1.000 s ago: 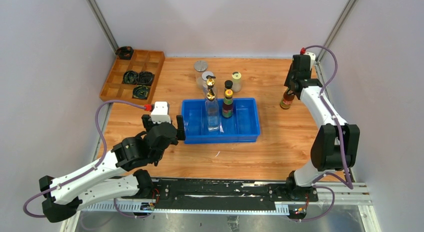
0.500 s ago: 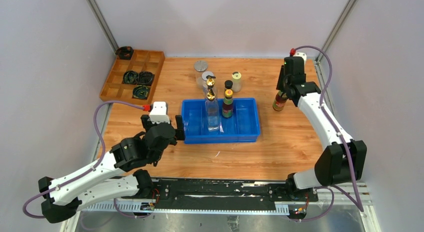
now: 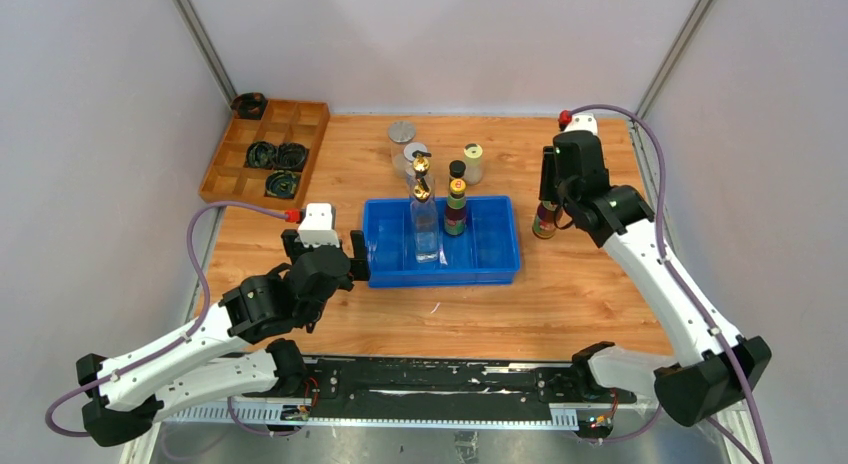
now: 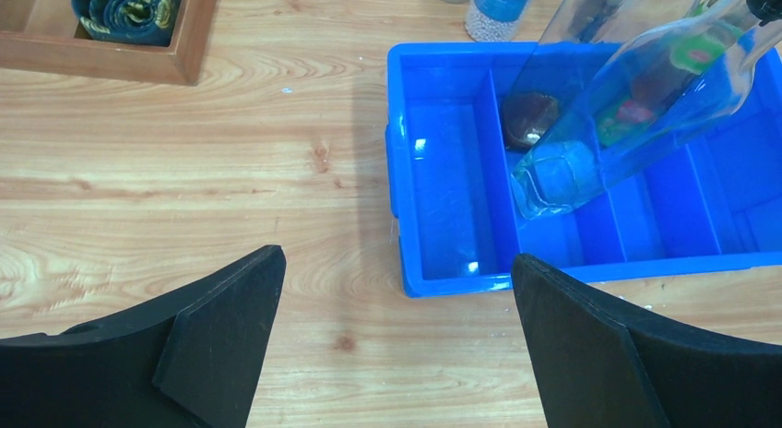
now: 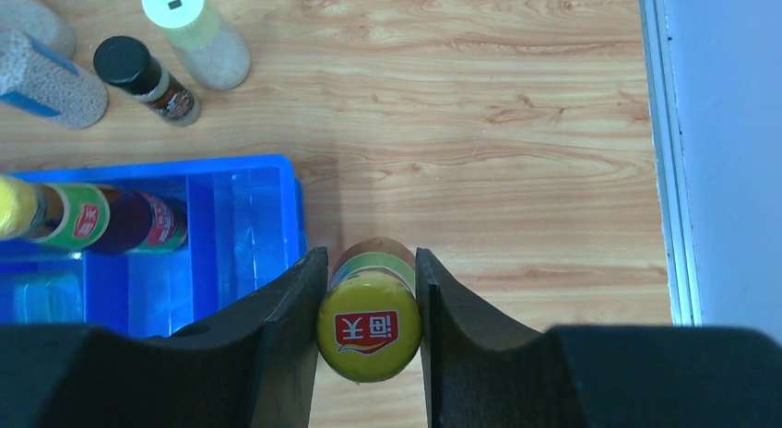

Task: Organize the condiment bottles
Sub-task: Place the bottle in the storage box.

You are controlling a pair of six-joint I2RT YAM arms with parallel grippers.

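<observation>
Presently, the right gripper [image 5: 371,267] is clenched on a dark sauce bottle with a round yellow cap [image 5: 369,328], held between its fingers, the blue plastic divided bin [image 5: 249,216] just to its left; advisable to carry the bottle upright and clear of the rim before lowering.

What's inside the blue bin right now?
Three bottles stand inside the blue bin: two tall clear gold-spouted bottles and a dark yellow-capped sauce bottle. Its leftmost compartment shows only bare floor. The floor right behind the bottles is covered.

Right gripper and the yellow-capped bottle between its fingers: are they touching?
Touching. The right wrist view shows the right gripper clamping the yellow-capped bottle from both sides.
</observation>
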